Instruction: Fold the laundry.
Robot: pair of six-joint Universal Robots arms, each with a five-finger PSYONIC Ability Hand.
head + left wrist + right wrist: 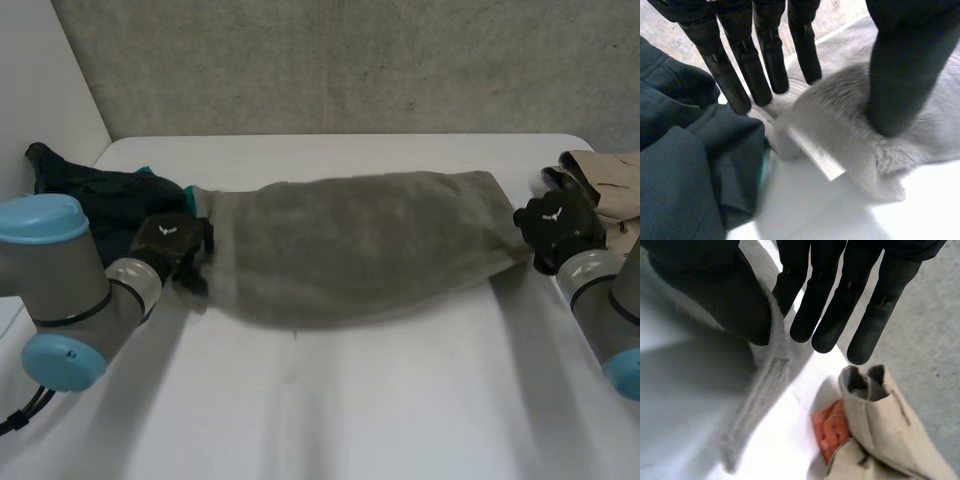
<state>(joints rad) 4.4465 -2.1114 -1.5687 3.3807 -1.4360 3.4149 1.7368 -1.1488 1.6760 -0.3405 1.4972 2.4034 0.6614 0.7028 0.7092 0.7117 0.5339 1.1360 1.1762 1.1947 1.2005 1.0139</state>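
Over the white counter (400, 400) a grey towel (360, 245) stretches, left hand (170, 240) at one end, right hand (555, 225) at the other. Each wrist view shows straight fingers (765, 60) and thumb pinching its edge; the right's adds an orange scrap (829, 427) beside beige clothing (890, 430).

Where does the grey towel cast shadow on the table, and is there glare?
Head view: the grey towel, pinched by the left hand and the right hand, casts a soft shadow on the white table below its near edge; no glare. Left wrist view: the table beside the towel is brightly lit. Right wrist view: the towel looks shaded.
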